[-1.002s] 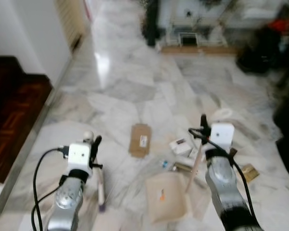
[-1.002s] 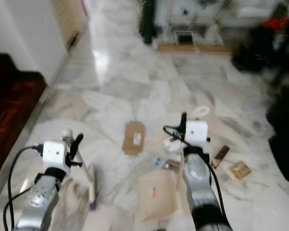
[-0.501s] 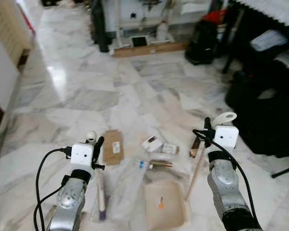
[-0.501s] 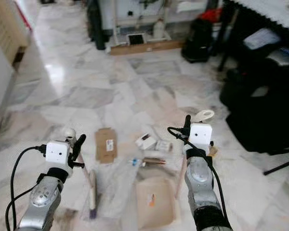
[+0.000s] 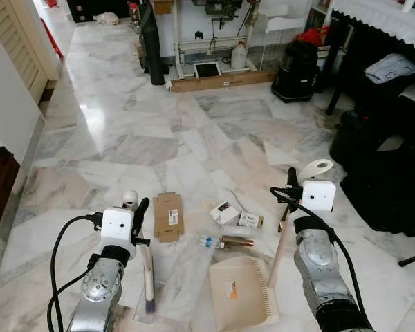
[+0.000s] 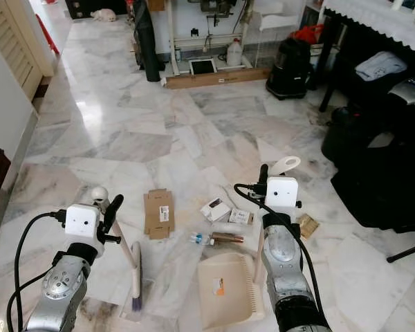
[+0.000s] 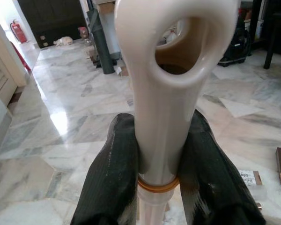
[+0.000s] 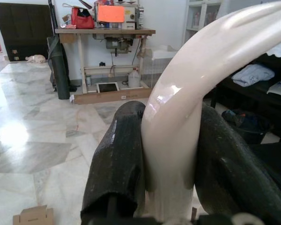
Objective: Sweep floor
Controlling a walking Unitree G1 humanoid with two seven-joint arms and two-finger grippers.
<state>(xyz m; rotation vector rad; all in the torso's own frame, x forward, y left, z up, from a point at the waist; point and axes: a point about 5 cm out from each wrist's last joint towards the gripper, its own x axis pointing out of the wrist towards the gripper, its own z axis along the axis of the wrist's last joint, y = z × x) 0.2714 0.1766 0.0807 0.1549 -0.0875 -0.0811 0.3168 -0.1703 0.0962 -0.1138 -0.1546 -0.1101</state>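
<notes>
Marble floor (image 5: 194, 131) has swung into sharper view; left gripper (image 7: 159, 161) clamps the broom (image 5: 146, 270), right gripper (image 8: 166, 159) the dustpan (image 5: 241, 294), litter just ahead unswept

On the marble floor: one flattened cardboard box (image 5: 168, 216), two small white boxes (image 5: 224, 213) (image 5: 250, 220), one bottle (image 5: 226, 242), one dustpan (image 5: 240, 293), one broom (image 5: 148, 274).

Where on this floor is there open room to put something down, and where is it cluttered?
Bare marble floor runs from the flattened cardboard up to the wooden plank. It is crowded between the broom and the dustpan: small boxes and a bottle.
</notes>
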